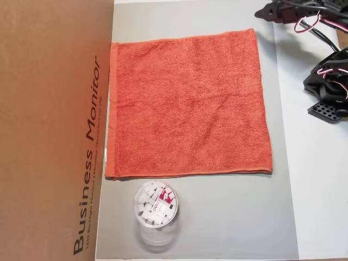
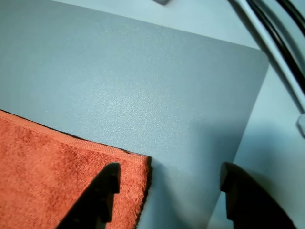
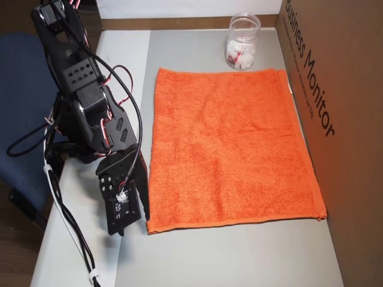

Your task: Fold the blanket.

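Observation:
The blanket (image 1: pixel 187 103) is an orange-red terry towel lying flat and unfolded on a grey mat (image 1: pixel 228 217); it fills the middle of both overhead views (image 3: pixel 230 149). My gripper (image 3: pixel 131 222) hovers open at the blanket's near-left corner in an overhead view, and shows at the top right edge (image 1: pixel 270 12) in the other one. In the wrist view the gripper (image 2: pixel 170 171) has its left finger (image 2: pixel 102 195) over the blanket corner (image 2: pixel 62 181) and its right finger (image 2: pixel 248 200) off to the side. Nothing is held between them.
A clear round tub (image 1: pixel 155 204) of white pieces stands just off one blanket edge (image 3: pixel 243 42). A tall cardboard box (image 1: pixel 49 130) walls one side of the mat (image 3: pixel 341 119). The arm's base and cables (image 1: pixel 329 87) sit on the white table opposite.

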Available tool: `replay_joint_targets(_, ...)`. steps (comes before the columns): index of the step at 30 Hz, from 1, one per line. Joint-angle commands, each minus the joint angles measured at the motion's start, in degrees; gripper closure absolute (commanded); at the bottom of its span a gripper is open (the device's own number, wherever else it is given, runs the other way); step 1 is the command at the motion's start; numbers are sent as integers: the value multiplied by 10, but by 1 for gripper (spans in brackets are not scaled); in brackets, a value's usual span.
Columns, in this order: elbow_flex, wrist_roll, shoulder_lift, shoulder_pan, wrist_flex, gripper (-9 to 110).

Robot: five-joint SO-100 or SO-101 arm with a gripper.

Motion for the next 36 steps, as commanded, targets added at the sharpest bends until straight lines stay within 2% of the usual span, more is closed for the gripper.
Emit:
replay_joint_targets(1, 27, -4, 2, -4, -53, 80)
replay_joint_targets(21, 193, -4, 1, -76, -257, 80)
replay_joint_targets(36, 153, -4, -105, -84, -262, 80)
